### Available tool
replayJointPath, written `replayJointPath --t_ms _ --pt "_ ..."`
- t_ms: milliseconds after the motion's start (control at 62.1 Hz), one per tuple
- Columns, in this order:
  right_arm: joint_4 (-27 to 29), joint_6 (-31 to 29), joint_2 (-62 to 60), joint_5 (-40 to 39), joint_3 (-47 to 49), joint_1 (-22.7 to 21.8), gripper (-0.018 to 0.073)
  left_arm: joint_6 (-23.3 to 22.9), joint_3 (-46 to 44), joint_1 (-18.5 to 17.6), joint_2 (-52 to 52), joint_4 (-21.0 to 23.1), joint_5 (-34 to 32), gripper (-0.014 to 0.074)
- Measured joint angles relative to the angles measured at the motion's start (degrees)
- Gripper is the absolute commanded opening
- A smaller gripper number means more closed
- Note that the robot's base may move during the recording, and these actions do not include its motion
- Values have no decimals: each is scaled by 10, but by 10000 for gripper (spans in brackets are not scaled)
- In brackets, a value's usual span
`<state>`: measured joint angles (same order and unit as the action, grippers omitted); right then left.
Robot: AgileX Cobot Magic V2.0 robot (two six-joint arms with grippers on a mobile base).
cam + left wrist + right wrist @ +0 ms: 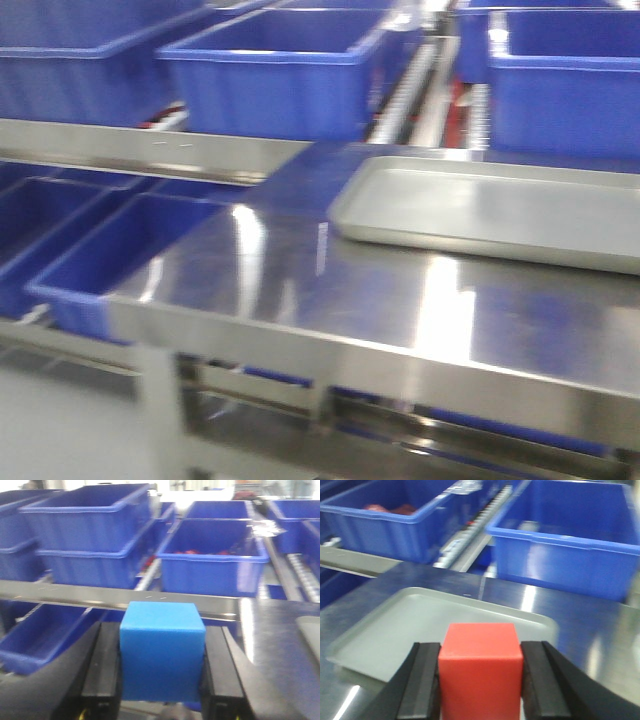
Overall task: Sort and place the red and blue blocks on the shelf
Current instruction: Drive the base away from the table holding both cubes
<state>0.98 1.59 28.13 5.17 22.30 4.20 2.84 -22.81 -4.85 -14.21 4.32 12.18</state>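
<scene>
The left gripper is closed on the blue block, held in front of the shelf front rail. The right gripper clamps the red block above the bench, at the near edge of the grey tray

Left gripper, as I hold it: black fingers flat against both sides of the blue block, block level, to the left of the grey tray; right gripper: I have it clamped likewise on the red block, at the tray's near side.
</scene>
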Motion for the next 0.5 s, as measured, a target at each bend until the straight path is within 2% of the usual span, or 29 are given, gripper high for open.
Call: replayJointPath --t_ms 499 --pt "0 0 0 0 0 0 52 0 0 0 0 0 0 125"
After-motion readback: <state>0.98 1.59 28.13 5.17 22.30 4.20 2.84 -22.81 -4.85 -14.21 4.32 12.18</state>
